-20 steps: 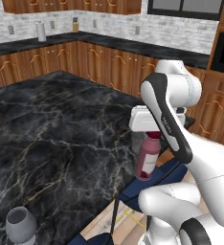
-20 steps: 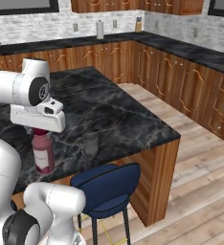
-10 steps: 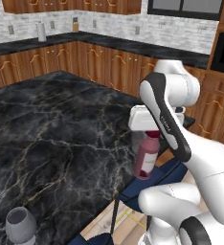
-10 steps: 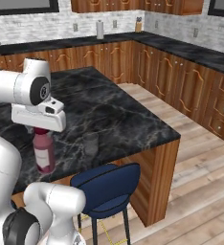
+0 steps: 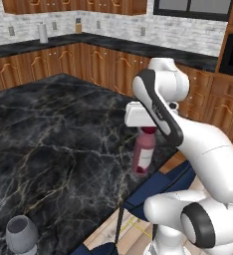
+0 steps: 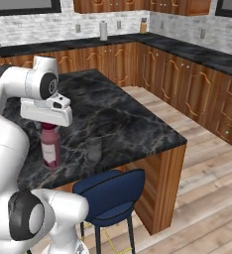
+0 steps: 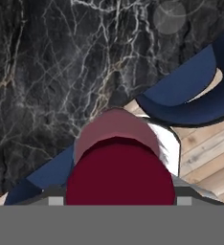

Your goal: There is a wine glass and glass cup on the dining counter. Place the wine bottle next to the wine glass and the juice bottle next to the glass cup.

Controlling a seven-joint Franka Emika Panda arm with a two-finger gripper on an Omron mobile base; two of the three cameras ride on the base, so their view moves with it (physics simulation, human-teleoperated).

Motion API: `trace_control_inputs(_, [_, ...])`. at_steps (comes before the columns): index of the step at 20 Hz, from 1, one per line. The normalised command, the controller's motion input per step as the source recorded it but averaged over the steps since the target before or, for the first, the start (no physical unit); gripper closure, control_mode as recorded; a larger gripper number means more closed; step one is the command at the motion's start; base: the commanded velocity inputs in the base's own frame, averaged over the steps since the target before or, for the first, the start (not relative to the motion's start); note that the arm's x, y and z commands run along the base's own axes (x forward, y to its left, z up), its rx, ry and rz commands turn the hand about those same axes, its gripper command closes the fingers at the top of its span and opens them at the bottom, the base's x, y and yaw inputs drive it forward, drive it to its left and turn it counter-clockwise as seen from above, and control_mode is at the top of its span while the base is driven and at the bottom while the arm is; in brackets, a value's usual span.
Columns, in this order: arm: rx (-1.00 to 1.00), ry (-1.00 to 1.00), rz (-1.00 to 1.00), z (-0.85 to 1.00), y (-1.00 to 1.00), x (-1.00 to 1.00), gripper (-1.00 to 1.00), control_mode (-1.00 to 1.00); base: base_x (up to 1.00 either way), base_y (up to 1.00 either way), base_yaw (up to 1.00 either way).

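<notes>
The hand (image 5: 147, 130) hangs straight over the juice bottle (image 5: 144, 152), its white body sitting on the bottle's top so that the fingers are hidden in both base views. In the hand view the round red cap (image 7: 120, 174) lies right under the camera, between the two finger tips at the lower edge, and the fingers hold the bottle.

The juice bottle hangs upright from the hand, in the air close to the worktop's near edge. Its pinkish-maroon body and white label (image 6: 49, 154) show below the hand in the right base view.

Just beside the bottle, on the side toward the worktop's far corner in the right base view, stands the glass cup (image 6: 93, 149), faint and clear, apart from the bottle and upright. In the hand view it appears as a pale ring (image 7: 170, 17) near the top, on the marble.

The wine glass (image 5: 22, 234) stands well apart from the bottle, near the worktop's edge at the lower left of the left base view.

A blue stool (image 6: 109, 192) stands at the worktop's edge, below the bottle. Behind, wooden cupboards (image 6: 162, 74) run along the walls.
</notes>
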Motion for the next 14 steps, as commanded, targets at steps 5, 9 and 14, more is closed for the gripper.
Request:
trace_control_inputs(5, [-0.11,-0.01,0.00,-0.22,-0.04,0.48,1.00,-1.00,0.00,0.00,0.00])
trace_control_inputs(9, [-0.12,-0.07,-0.01,-0.30,-0.03,0.39,1.00,-1.00,0.00,0.00,0.00])
trace_control_inputs(14, [0.00,-0.03,-0.01,-0.31,-0.02,0.37,1.00,-1.00,0.00,0.00,0.00])
